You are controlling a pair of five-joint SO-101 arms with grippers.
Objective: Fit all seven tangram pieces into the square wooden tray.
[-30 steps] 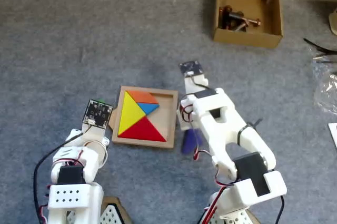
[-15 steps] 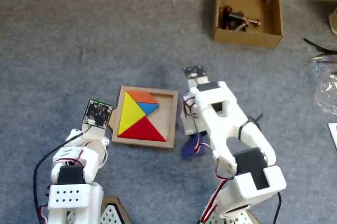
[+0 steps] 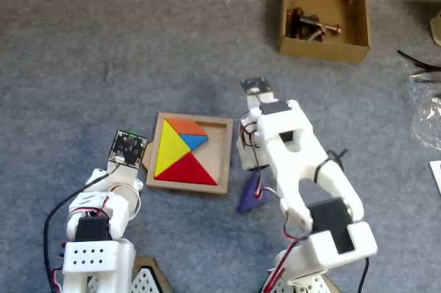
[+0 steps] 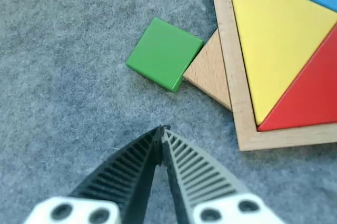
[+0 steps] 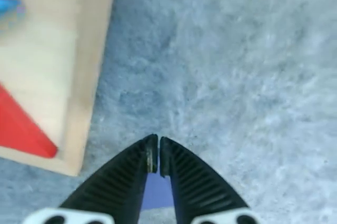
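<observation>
The square wooden tray (image 3: pixel 225 155) lies mid-table holding yellow (image 3: pixel 169 148), orange, blue and red (image 3: pixel 189 169) pieces; its right part shows bare wood. Left of it a green square (image 4: pixel 164 53) touches a wood-coloured triangle (image 4: pixel 209 72) that butts the tray's edge (image 4: pixel 229 76). My left gripper (image 4: pixel 162 129) is shut and empty, just short of the green square. A purple-blue piece (image 3: pixel 249 195) lies on the carpet off the tray's near right corner. My right gripper (image 5: pixel 154 145) is shut just above the carpet beside that corner (image 5: pixel 79 145), with the purple-blue piece (image 5: pixel 156 192) showing under its fingers.
A cardboard box (image 3: pixel 324 45) with metal parts stands at the back right. Plastic wrapping (image 3: pixel 427 117) and cables lie at the right edge. Grey carpet (image 3: pixel 103 52) spreads open to the left and behind the tray.
The right arm has shifted slightly to the right, and the purple-blue piece has slid toward the near edge and turned. The left arm has not moved.
</observation>
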